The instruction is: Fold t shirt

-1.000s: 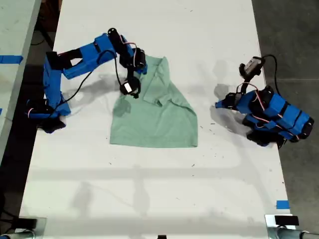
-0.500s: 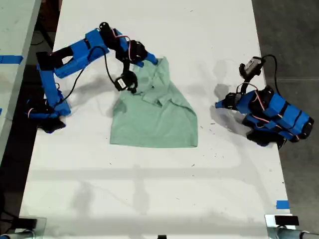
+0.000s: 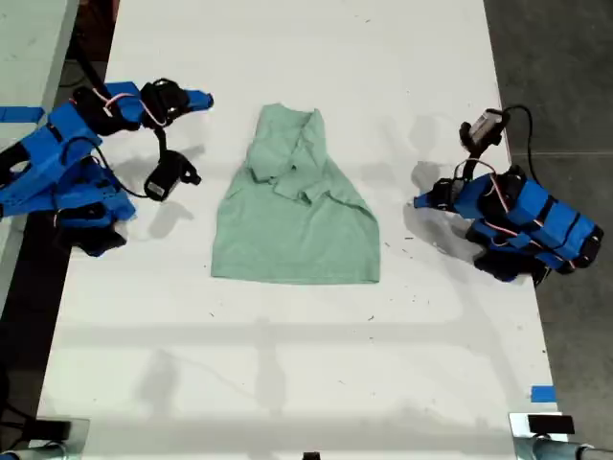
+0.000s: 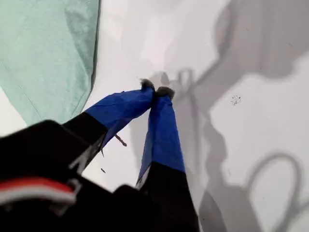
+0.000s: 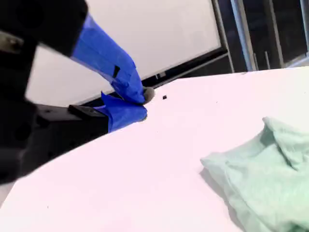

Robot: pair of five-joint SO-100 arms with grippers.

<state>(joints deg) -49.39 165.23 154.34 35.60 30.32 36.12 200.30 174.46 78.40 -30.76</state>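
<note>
Lying partly folded on the white bench [image 3: 287, 364], the t shirt [image 3: 297, 225] is resting between both arms, touched by neither. My first gripper [image 4: 155, 91] is sitting closed and empty beside the shirt's edge. My second gripper [image 5: 144, 104] is hovering over bare bench with tips nearly together, holding nothing.
</note>
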